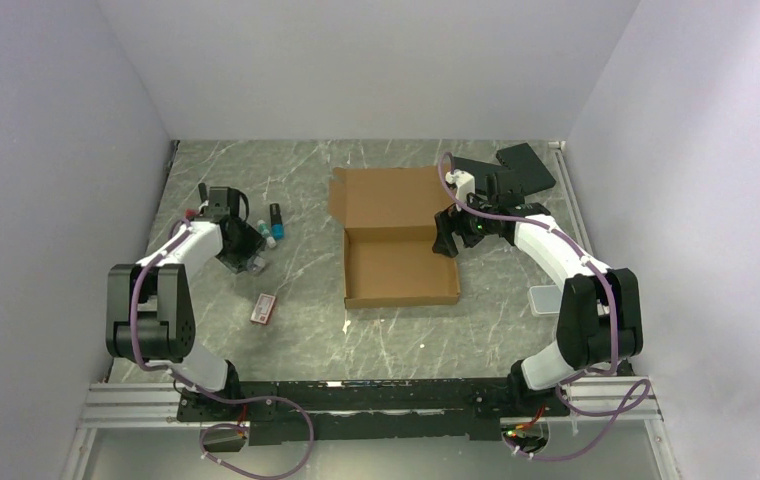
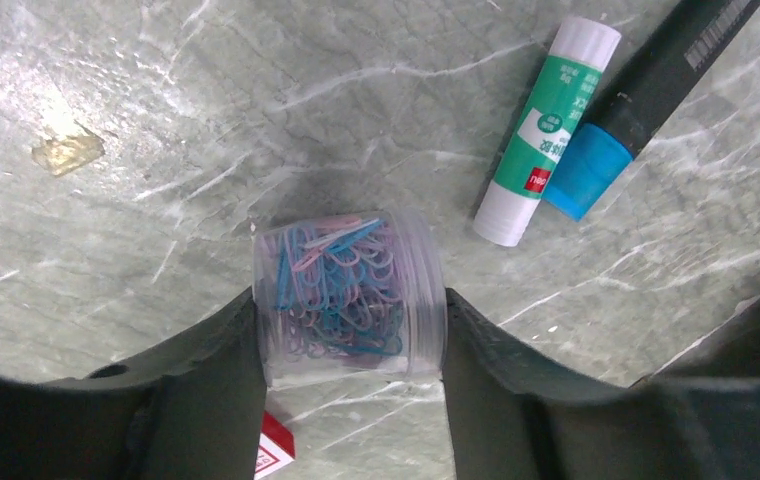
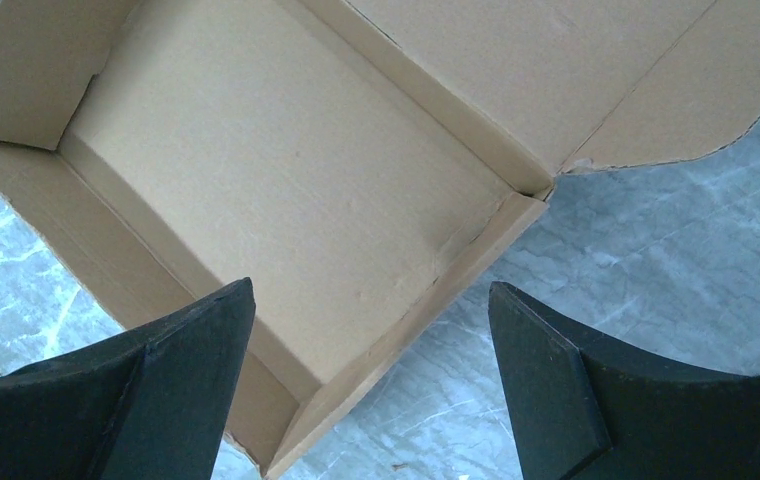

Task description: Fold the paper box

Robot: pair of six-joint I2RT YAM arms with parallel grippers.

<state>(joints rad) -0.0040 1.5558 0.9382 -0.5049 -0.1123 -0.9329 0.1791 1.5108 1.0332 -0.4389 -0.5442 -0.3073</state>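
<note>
The paper box [image 1: 396,255] is a brown cardboard mailer in the middle of the table. Its tray walls stand up and its lid flap [image 1: 388,197] lies open toward the back. In the right wrist view I look into the paper box [image 3: 286,190]. My right gripper [image 3: 371,288] is open, with its fingers straddling the box's right wall near a corner. From above, the right gripper [image 1: 446,240] sits at the box's right edge. My left gripper [image 2: 351,296] is far left of the box, with both fingers pressed against a clear jar of paper clips [image 2: 346,270].
A green-and-white glue stick [image 2: 546,130] and a black marker with a blue cap [image 2: 646,90] lie just beyond the jar. A red-and-white packet [image 1: 264,308] lies left of the box. Black slabs [image 1: 511,165] sit at the back right and a small grey tray [image 1: 546,299] at the right.
</note>
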